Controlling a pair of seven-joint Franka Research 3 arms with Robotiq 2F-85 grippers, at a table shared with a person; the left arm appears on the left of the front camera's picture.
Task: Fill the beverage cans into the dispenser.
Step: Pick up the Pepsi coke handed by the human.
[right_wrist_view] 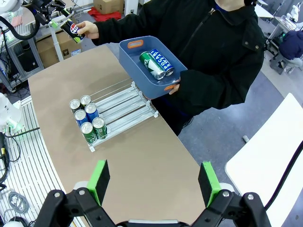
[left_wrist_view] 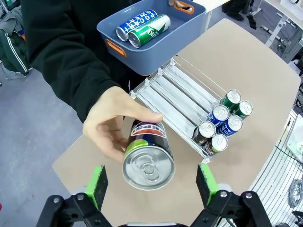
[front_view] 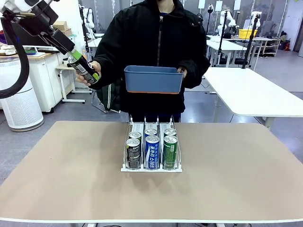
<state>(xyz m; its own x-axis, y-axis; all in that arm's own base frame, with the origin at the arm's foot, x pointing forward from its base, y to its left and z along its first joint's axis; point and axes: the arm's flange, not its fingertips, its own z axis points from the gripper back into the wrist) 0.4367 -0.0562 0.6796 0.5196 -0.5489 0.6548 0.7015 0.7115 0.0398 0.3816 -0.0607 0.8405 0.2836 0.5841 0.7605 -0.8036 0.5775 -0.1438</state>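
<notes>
Inside wide-spread left gripper (left_wrist_view: 151, 182): black Pepsi can (left_wrist_view: 148, 163), held by person's hand (left_wrist_view: 111, 127). Within blue tub (left_wrist_view: 147, 59): blue "POCARI SWEAT" can (left_wrist_view: 136, 23) beside green can (left_wrist_view: 149, 30). Right gripper (right_wrist_view: 154, 177) wide, empty.

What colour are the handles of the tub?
Orange handles on the blue tub; the left wrist view shows them best.

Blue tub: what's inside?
In the tub, a blue can and a green can lie on their sides, side by side. The floor around them is bare.
</notes>
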